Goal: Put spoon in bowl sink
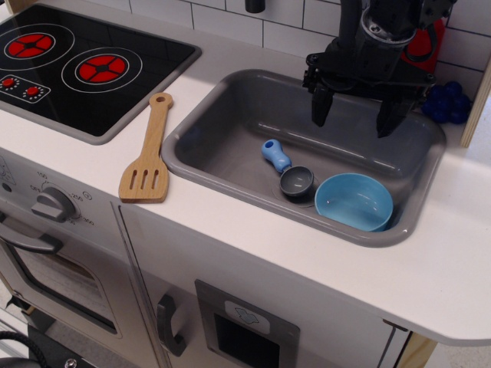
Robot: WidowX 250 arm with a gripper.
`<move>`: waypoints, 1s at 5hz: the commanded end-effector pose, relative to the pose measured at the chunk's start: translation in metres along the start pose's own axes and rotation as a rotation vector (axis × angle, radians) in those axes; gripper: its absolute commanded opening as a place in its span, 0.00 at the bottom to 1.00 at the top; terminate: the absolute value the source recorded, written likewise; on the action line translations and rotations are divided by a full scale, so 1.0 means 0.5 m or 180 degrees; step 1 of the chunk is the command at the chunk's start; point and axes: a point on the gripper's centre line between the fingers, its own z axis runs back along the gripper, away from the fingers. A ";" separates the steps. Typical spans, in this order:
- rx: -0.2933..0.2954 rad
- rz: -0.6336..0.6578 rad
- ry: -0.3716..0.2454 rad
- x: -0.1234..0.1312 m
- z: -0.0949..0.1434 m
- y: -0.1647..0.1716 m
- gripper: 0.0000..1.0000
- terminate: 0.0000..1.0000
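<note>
The spoon [284, 167] lies on the floor of the grey sink [222, 142], its light-blue handle pointing up-left and its dark-grey scoop resting next to the bowl. The light-blue bowl [354, 201] sits upright in the sink's front right corner. My gripper [356, 113] hangs open and empty above the back right part of the sink, fingers pointing down, above and behind both spoon and bowl.
A wooden slotted spatula [150, 152] lies on the white countertop left of the sink. A black stovetop [77, 65] with red rings is at the far left. Blue grapes [447, 102] and a red object [426, 44] sit behind the sink at the right.
</note>
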 end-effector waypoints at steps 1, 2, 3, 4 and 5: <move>0.0000 0.0000 0.0000 0.000 0.000 0.000 1.00 0.00; 0.0041 0.0270 0.0127 0.039 -0.010 0.037 1.00 0.00; 0.0108 0.0698 -0.0028 0.074 -0.035 0.093 1.00 0.00; 0.0084 0.0881 0.0033 0.087 -0.060 0.111 1.00 0.00; 0.0141 0.1104 0.0095 0.077 -0.106 0.104 1.00 0.00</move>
